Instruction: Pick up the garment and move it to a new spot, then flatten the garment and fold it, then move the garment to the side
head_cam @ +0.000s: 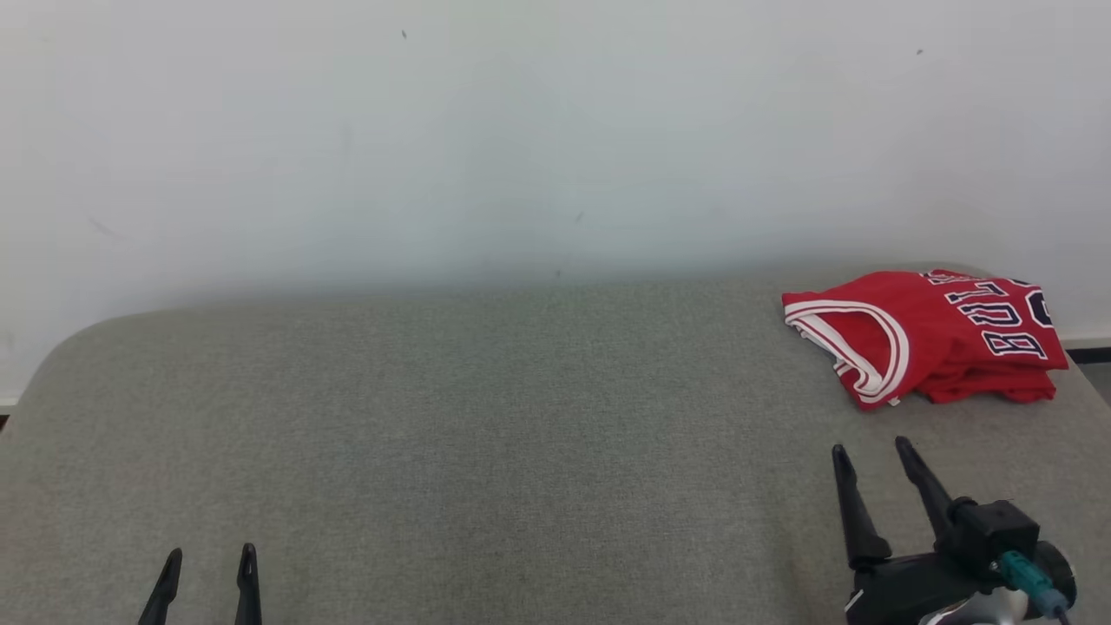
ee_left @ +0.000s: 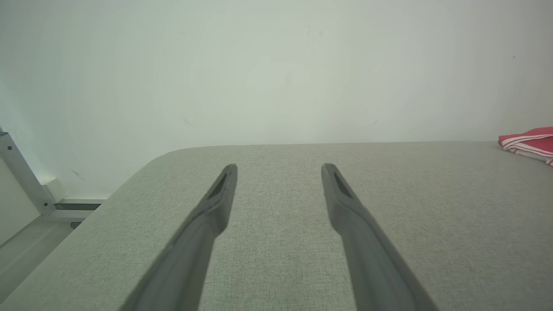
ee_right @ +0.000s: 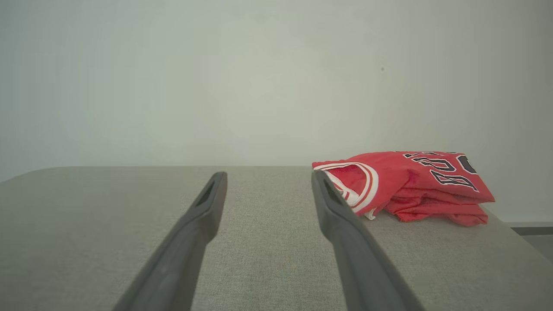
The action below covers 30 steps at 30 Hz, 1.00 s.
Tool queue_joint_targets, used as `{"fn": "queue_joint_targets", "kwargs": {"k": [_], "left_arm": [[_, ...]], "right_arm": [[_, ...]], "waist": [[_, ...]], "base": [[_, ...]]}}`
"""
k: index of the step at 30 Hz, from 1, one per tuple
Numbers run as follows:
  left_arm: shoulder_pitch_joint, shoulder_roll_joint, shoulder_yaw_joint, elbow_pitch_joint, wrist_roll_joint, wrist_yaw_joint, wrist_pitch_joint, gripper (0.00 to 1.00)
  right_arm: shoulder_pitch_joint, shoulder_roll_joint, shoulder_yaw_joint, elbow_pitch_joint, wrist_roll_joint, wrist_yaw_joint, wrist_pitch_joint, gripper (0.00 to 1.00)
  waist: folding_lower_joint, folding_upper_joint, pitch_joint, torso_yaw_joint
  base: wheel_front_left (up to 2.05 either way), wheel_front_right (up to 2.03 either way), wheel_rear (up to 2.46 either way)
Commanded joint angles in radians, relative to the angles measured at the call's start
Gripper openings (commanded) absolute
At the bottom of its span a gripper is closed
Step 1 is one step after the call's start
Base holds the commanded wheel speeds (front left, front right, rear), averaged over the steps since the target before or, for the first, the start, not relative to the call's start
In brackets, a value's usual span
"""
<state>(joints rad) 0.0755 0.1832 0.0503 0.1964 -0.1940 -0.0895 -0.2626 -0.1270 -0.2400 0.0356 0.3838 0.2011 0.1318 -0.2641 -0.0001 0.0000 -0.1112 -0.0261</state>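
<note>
Two hands hover low over a grey fabric-covered table (head_cam: 521,417), and both hold nothing. The left hand (head_cam: 212,550) is at the near left, its two dark fingers spread apart and pointing toward the pale wall (head_cam: 521,130) at the far side. The right hand (head_cam: 870,444) is at the near right, fingers likewise spread, tips aimed at the far wall.

At the far right corner lies the red basketball jersey (head_cam: 929,334), folded into a compact stack of several layers, close to the wall and to the table's right edge. Its long axis runs left to right, roughly along the table's far edge. The white-trimmed opening faces left and slightly near. The dark, white-edged lettering sits on the top layer at the right end, turned sideways so that it reads from near to far.

The right hand's fingertips are on the near side of the jersey, apart from it, with bare fabric between them. The left hand is well apart from it, across the table.
</note>
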Motion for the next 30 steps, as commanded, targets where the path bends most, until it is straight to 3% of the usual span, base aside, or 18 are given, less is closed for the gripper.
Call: {"fn": "queue_joint_targets", "kwargs": {"k": [1,14,30], "left_arm": [[-0.013,0.000,-0.002,0.011,-0.002,-0.005,-0.003,1.00],[-0.014,-0.002,0.001,0.028,-0.004,-0.010,-0.003,1.00],[-0.025,0.011,-0.010,0.073,-0.015,-0.020,-0.003,1.00]], "right_arm": [[0.022,0.023,0.003,-0.012,0.000,-0.003,0.001,1.00],[0.039,0.117,0.026,-0.022,-0.025,-0.003,0.000,1.00],[0.048,0.124,-0.010,-0.023,-0.058,-0.003,0.001,1.00]], "waist": [[0.0001,0.0000,-0.014,0.016],[0.0001,0.0000,-0.027,0.042],[0.0001,0.0000,-0.016,0.037]], "base": [[0.00,0.00,0.00],[0.00,0.00,0.00],[0.00,0.00,0.00]]}}
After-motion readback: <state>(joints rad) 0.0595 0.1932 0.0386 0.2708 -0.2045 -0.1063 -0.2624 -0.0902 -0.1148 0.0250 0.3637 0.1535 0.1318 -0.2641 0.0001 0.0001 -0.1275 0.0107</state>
